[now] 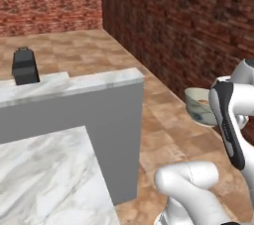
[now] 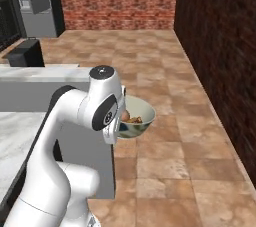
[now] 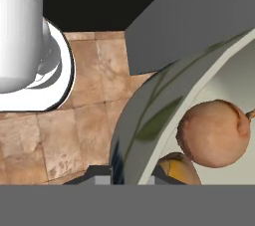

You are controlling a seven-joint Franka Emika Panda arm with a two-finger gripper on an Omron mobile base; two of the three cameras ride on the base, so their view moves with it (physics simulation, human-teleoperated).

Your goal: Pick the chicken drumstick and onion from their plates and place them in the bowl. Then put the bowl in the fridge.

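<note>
Bowl (image 2: 136, 121), round, pale glazed with dark leaf marks, held off the marble desk (image 1: 44, 179) edge, pincer (image 3: 130, 174) clamped on its rim. Onion (image 3: 214, 133) and chicken drumstick (image 3: 182, 169) inside, drumstick mostly cut off.

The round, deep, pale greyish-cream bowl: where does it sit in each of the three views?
Left base view: the bowl shows at right, mid-height, partly behind the white arm, above the tiled floor.
Right base view: at centre, just right of the arm's upper link, food inside.
Hand view: its rim and wall curve across the lower right, a round brown onion inside.
Shared landmark: the grey-sided marble counter.
</note>
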